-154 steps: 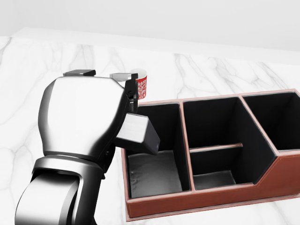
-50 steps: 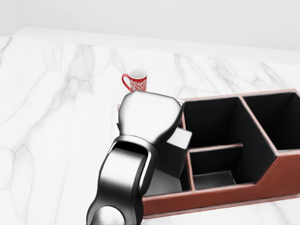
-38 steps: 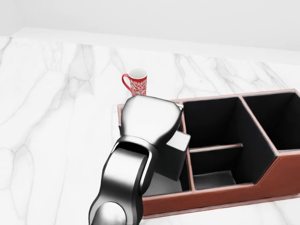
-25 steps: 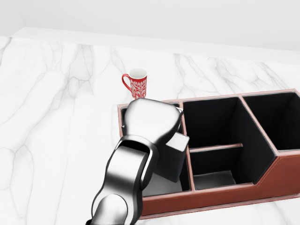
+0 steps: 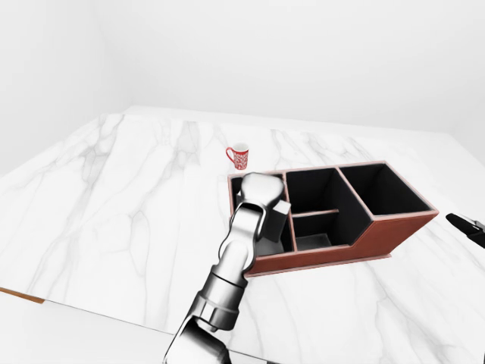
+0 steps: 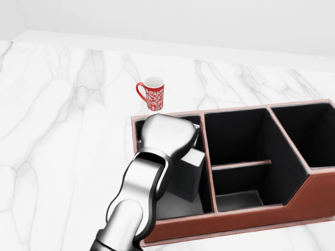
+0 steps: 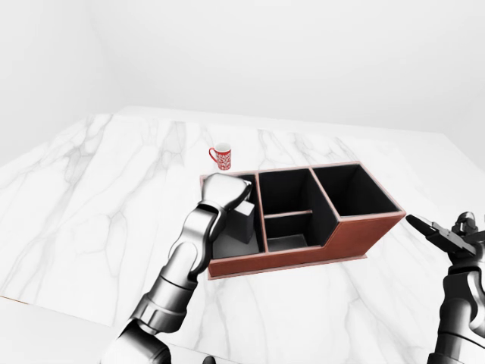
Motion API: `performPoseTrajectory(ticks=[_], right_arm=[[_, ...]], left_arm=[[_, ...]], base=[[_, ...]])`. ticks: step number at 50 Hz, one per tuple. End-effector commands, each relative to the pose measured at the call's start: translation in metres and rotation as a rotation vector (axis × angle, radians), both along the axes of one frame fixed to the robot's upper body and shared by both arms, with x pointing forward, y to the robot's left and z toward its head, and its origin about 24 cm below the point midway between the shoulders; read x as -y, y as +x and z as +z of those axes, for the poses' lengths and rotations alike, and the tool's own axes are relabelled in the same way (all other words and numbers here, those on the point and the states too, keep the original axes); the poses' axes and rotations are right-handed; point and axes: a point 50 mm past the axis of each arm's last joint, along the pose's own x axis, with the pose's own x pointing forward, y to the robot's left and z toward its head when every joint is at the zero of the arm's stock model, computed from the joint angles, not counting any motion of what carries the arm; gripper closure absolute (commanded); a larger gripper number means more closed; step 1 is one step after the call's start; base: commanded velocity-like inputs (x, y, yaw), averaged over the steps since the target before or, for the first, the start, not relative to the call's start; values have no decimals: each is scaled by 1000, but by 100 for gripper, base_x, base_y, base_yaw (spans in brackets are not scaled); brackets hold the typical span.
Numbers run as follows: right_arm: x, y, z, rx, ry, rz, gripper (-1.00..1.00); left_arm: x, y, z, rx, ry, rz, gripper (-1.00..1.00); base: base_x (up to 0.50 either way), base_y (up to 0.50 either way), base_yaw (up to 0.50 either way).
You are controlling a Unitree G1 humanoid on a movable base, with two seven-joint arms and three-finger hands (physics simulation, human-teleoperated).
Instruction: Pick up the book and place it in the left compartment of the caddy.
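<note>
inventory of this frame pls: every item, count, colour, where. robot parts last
caddy: 1, red-brown outside, black inside, on the counter, centre to right of the head view.
book: 1, grey-white with a dark side, standing tilted inside the caddy's left compartment, under the left hand.
mug: 1, red with white pattern, on the counter above the caddy's left end, apart from it.
counter: 1, white marble with grey veins, fills most of each view.
left hand: 1, silver, over the left compartment, on the book's top; fingers hidden, grip cannot be told.
right hand: 1, dark, at the right edge of the right-eye view, fingers spread, holding nothing.
</note>
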Motion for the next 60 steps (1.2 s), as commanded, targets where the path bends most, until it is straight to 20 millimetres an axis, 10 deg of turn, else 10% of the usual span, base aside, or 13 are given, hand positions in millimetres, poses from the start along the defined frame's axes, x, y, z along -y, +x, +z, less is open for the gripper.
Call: performPoseTrajectory(ticks=[1,28,60], right_arm=[[0,0,-1,-2,2,1,-100],[0,0,1,1,-3,2,-100],[-1,0,-2,-9,0,5,-100]], left_arm=[[-1,11,-16,-8,-11,-8,100],[-13,38,-71,-97,-61,36,100],[-13,23,-115,-141,-30,43,98]], base=[[0,0,0],[0,0,0],[0,0,0]])
